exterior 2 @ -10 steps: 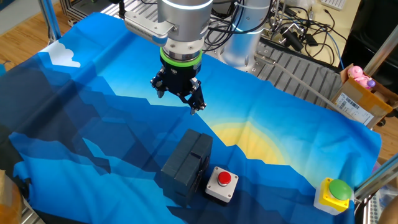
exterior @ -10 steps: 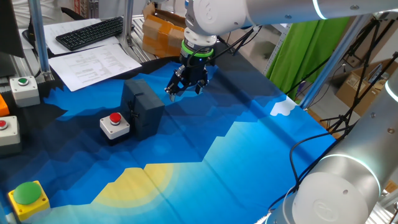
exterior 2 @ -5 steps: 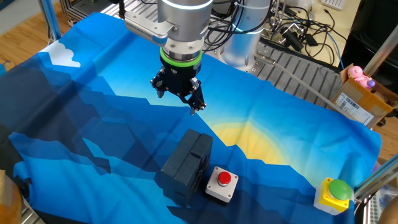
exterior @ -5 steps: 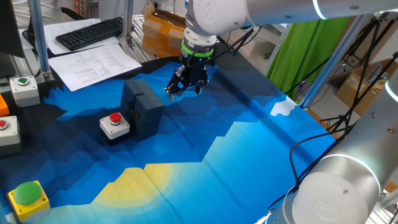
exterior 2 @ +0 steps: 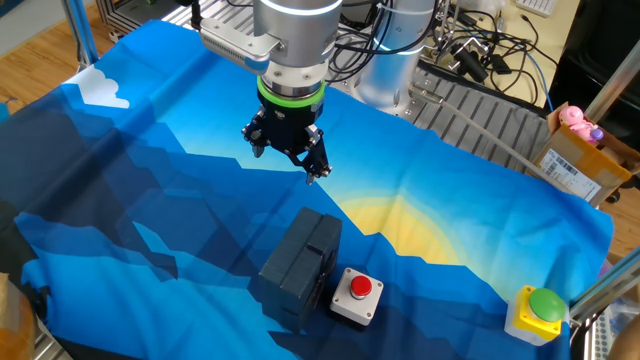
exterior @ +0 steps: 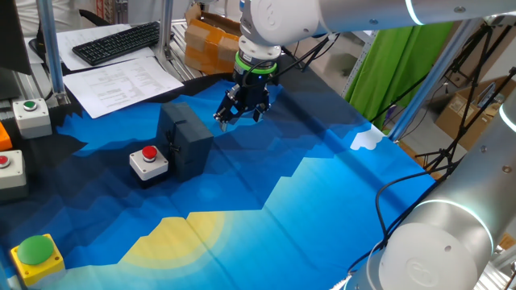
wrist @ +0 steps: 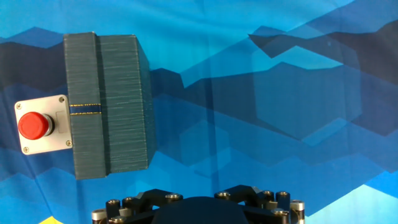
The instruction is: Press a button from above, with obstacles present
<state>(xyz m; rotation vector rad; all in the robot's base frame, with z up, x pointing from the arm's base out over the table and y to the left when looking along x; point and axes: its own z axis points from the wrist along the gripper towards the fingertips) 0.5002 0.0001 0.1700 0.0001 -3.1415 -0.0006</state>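
the arm reaches in from above, its white wrist with a green ring pointing almost straight down, and the claw (exterior: pixel 239 113) hangs in the air over the blue patterned cloth (exterior: pixel 322 201) that covers the counter. in the other fixed view the claw (exterior 2: pixel 290 160) sits above a bare stretch of cloth (exterior 2: pixel 150 180), with its dark fingers (exterior 2: pixel 314 170) pointing down and slightly toward the block. those fingers are wide apart, as both fixed views show, and the hand view shows just the black base of the claw along its lower edge.

the button (exterior: pixel 149 153) is a small red cap on a white-grey square box, resting on the cloth well apart from the claw. the dark block (exterior: pixel 184 138) stands touching or just beside that box, between it and the claw. in the other fixed view the button (exterior 2: pixel 360 288) lies right of the block (exterior 2: pixel 298 265), nearer the camera than the claw. in the hand view the button (wrist: pixel 32 125) is at the far left, pressed up against the block (wrist: pixel 107 104), which is plainly bulkier than the box.

a big green button on a yellow box (exterior: pixel 34 254) sits at the cloth's corner, far from the claw. a grey box with a green button (exterior: pixel 31 113) rests off the cloth's edge.
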